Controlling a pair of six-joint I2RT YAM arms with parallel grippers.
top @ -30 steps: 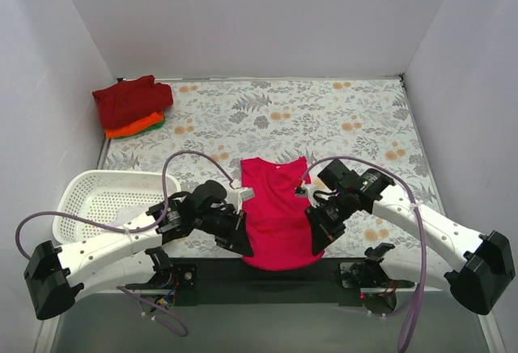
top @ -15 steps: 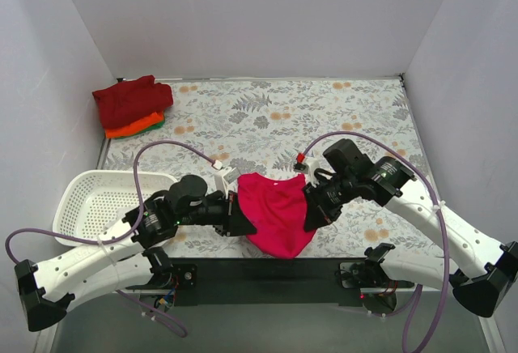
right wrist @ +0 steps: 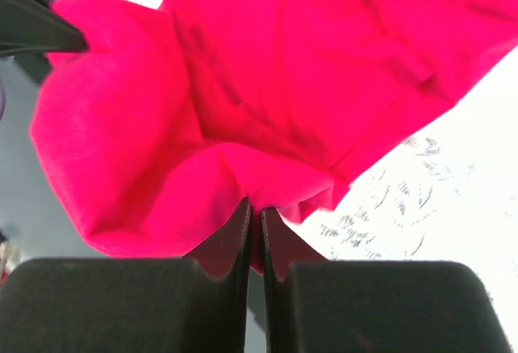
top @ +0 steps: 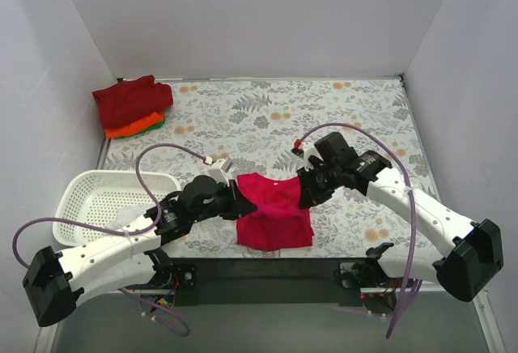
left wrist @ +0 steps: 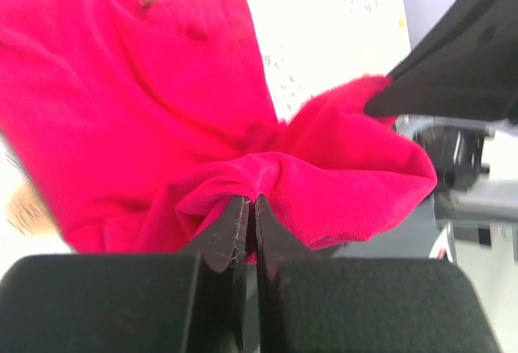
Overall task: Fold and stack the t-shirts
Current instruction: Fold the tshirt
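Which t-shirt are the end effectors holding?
The bright pink-red t-shirt at the near edge, pinched by the left end effector and right end effector. The folded stack sits untouched far left.

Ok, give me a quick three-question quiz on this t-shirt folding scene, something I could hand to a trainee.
1. True or false: the left gripper and the right gripper are each shut on the pinkish-red t-shirt.
2. Where does the stack of folded shirts lie? A) at the far left corner of the table. B) inside the white basket. C) at the near right corner.
3. What colour is the top shirt of that stack?
Key: 1 true; 2 A; 3 dark red.
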